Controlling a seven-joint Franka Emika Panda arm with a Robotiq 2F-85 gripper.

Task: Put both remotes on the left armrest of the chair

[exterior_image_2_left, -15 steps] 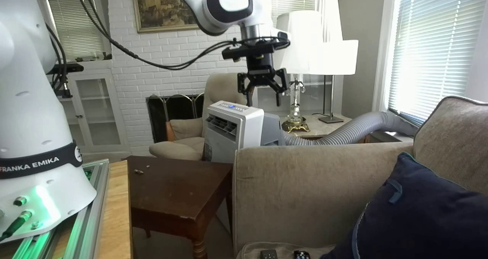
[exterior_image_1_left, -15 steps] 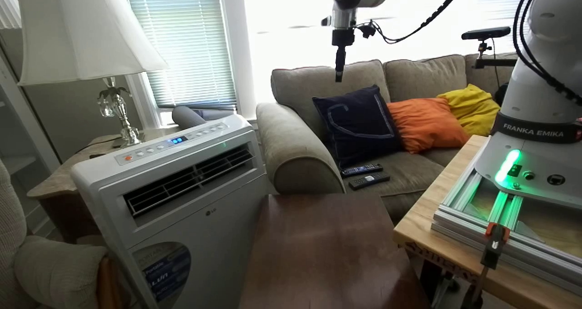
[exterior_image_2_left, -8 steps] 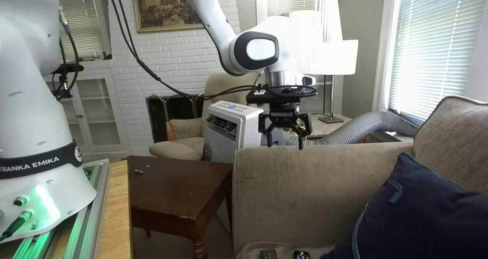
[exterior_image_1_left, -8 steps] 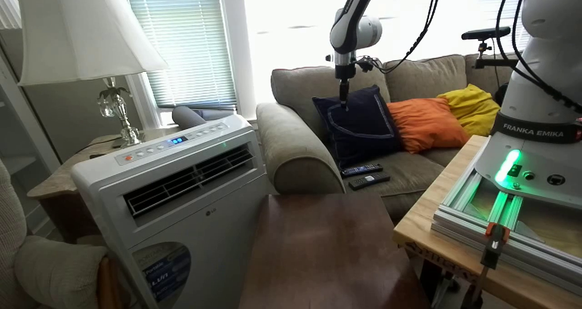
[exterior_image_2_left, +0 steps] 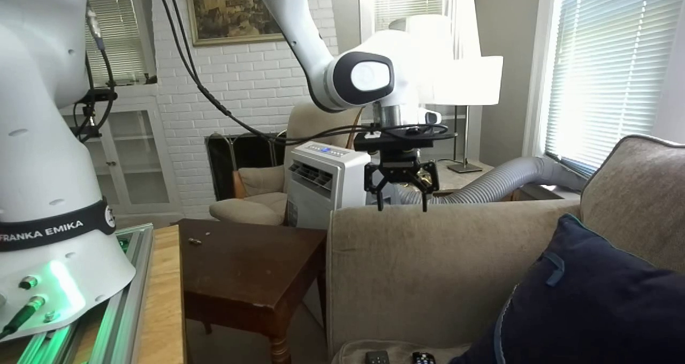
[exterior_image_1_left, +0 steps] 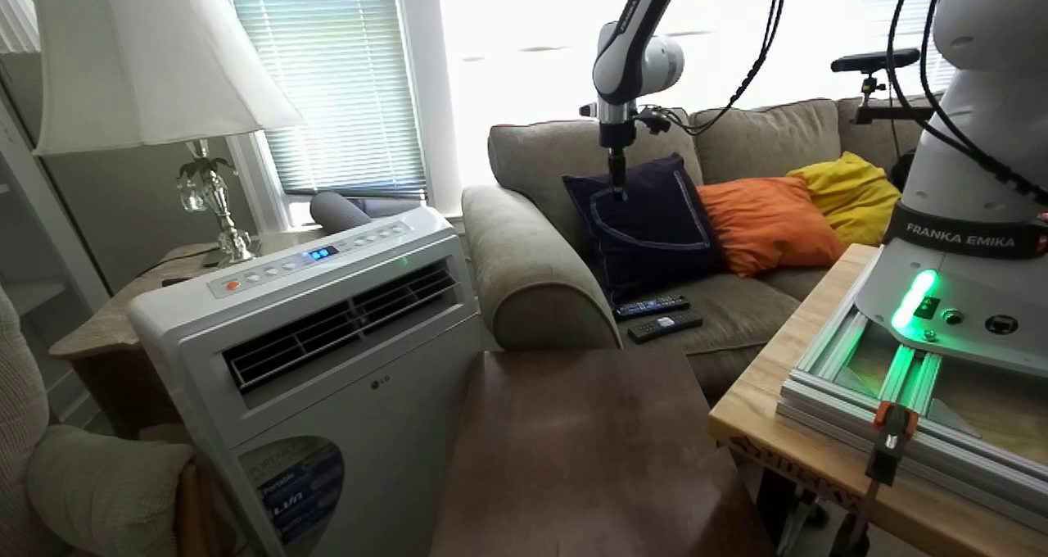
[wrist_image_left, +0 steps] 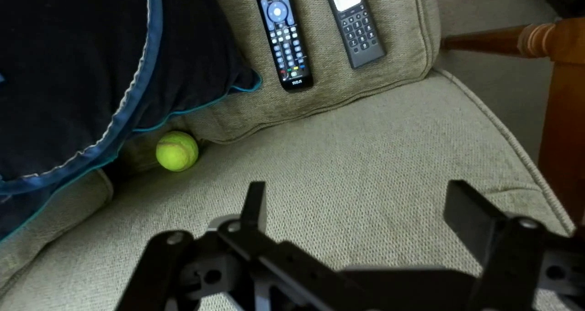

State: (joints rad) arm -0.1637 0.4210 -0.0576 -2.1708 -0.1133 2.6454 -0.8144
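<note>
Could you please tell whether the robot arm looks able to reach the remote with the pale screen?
Probably yes: the open gripper hangs over the armrest, and nothing covers that remote or seems to block it from above.

Home living room, sofa [exterior_image_1_left: 741,310], lamp [exterior_image_1_left: 147,57], armchair [exterior_image_2_left: 270,198], painting [exterior_image_2_left: 231,9]

downward wrist view, sofa [exterior_image_1_left: 743,305] in all views

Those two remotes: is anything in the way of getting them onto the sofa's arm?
Nothing visible. In the wrist view, only bare seat cushion lies between the remotes and the higher armrest. A tennis ball is off to one side, near the navy cushion.
</note>
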